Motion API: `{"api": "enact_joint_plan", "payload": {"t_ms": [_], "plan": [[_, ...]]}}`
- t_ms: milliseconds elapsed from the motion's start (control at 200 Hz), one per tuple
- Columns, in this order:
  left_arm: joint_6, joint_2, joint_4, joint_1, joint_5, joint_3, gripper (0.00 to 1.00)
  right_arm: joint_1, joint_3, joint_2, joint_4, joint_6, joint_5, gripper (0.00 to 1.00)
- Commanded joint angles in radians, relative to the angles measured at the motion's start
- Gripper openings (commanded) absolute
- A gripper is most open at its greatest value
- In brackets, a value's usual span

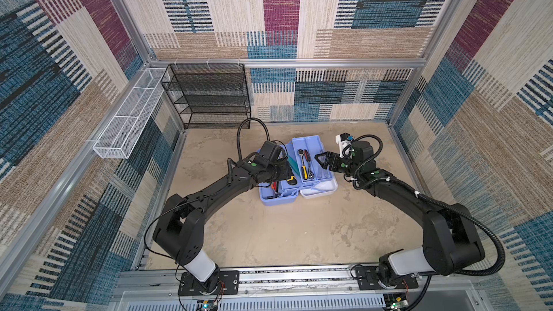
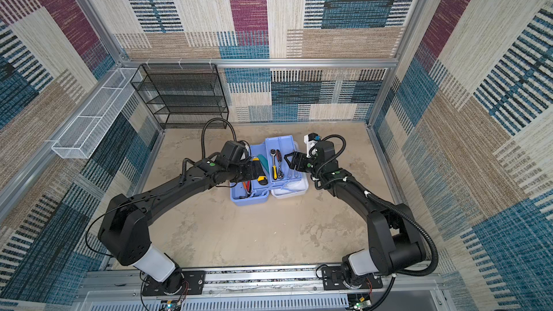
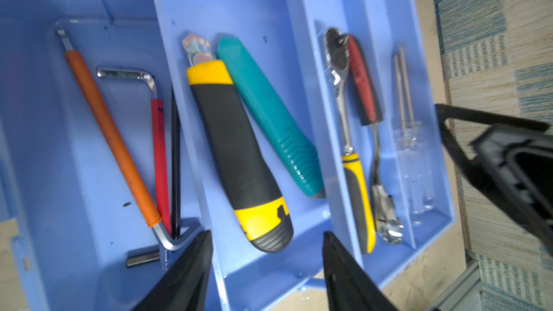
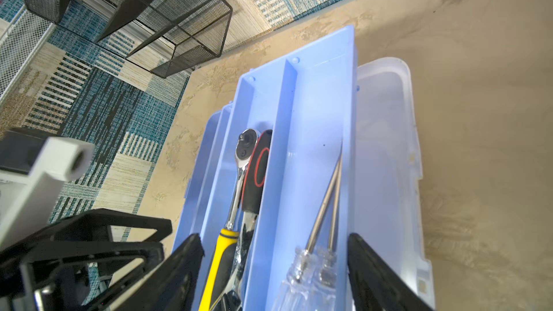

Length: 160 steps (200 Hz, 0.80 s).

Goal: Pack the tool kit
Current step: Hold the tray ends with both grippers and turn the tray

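The tool kit (image 1: 278, 201) lies open on the counter (image 1: 269, 234), between the two arms in both top views. Its blue base (image 3: 89, 175) forms the left part of the kit and its white lid (image 1: 318, 192) lies flat as the right part. Two blue trays are folded out in steps between them.

Three bent hex keys lie in the base: an orange-sleeved key (image 3: 110, 133), a red-sleeved key (image 3: 158, 157) and a black key (image 3: 175, 160). Their lower ends are bunched together. The lower tray (image 3: 254, 25), next to the base, holds a yellow-and-black knife (image 3: 239, 157) and a teal knife (image 3: 269, 115), touching along their sides. The upper tray (image 4: 288, 100), next to the lid, has two compartments. The one nearer the knives holds a yellow-handled ratchet (image 4: 239, 175) and a red-and-black handled tool (image 4: 260, 169), pressed together. The one nearer the lid holds two clear-handled screwdrivers (image 4: 326, 204) side by side.

The left claw (image 3: 265, 236) hovers over the kit, jaws moderately apart and empty, with the butt of the yellow-and-black knife below the gap. The right claw (image 4: 273, 237) hangs over the upper tray on the lid side, jaws wide with nothing gripped. I cannot tell whether it touches the tray.

A black rack (image 1: 209, 97) stands behind the kit to the left, and a white basket (image 1: 125, 124) hangs farther left.
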Motion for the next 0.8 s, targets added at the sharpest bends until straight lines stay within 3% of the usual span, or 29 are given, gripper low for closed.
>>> {"api": "enact_joint_plan", "payload": {"t_ms": [0,546,796], "plan": [[0.039,-0.018,-0.003,0.014,-0.037,0.01,0.62,0.01,0.019,0.01,0.069,0.004,-0.043,0.77],[0.064,-0.186,-0.133,0.153,-0.135,-0.247,0.64,0.011,0.012,0.032,0.069,0.003,-0.031,0.78],[0.092,-0.147,-0.111,0.178,-0.07,-0.275,0.63,0.01,0.009,0.035,0.069,0.003,-0.031,0.78]]}}
